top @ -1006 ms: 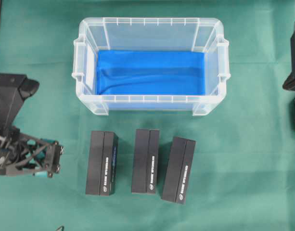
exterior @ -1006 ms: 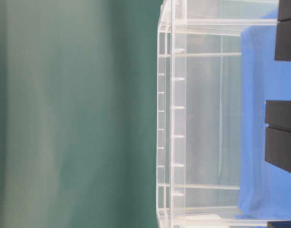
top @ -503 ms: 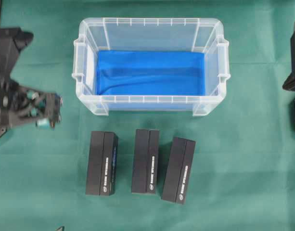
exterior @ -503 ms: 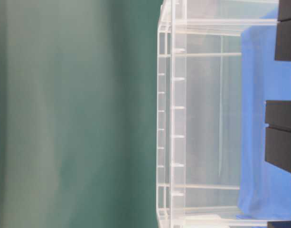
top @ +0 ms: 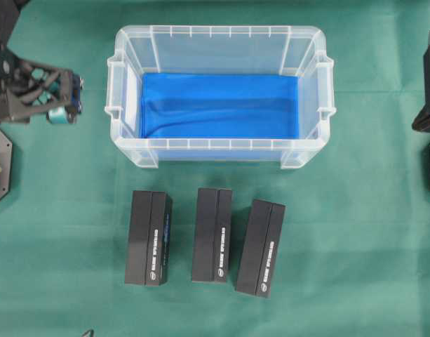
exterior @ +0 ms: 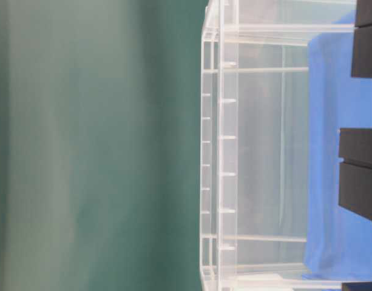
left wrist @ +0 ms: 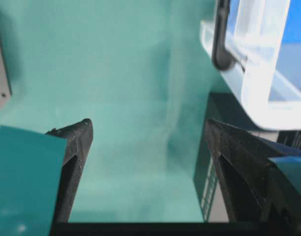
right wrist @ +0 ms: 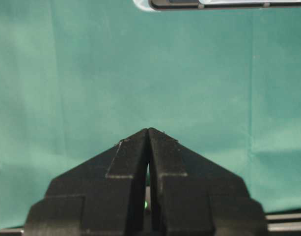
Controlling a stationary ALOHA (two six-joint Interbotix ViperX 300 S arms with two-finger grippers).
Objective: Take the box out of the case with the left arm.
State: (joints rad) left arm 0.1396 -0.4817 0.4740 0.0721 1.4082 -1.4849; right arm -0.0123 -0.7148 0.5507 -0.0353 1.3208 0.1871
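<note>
Three black boxes (top: 215, 235) lie in a row on the green cloth (top: 355, 232), just in front of the case (top: 219, 96) and outside it; you will find only the blue lining (top: 219, 105) on its floor. The left box sits apart from the middle one, and the right box is tilted and set a little nearer the bottom edge of the overhead view. Open cloth runs wide on both sides of the row and along the case's right wall.

Your left gripper (top: 64, 98) hangs beside the case's left handle, clear of the rim, its teal-padded fingers (left wrist: 25, 177) spread wide with nothing between them. Your right gripper (right wrist: 148, 135) is pressed together, tips meeting, over bare cloth; its arm (top: 428, 105) is cut off at the right edge overhead.

From table level you see the case wall (exterior: 225, 145) and dark box faces at the frame's right edge, all turned sideways. The print on the boxes is too small to read.
</note>
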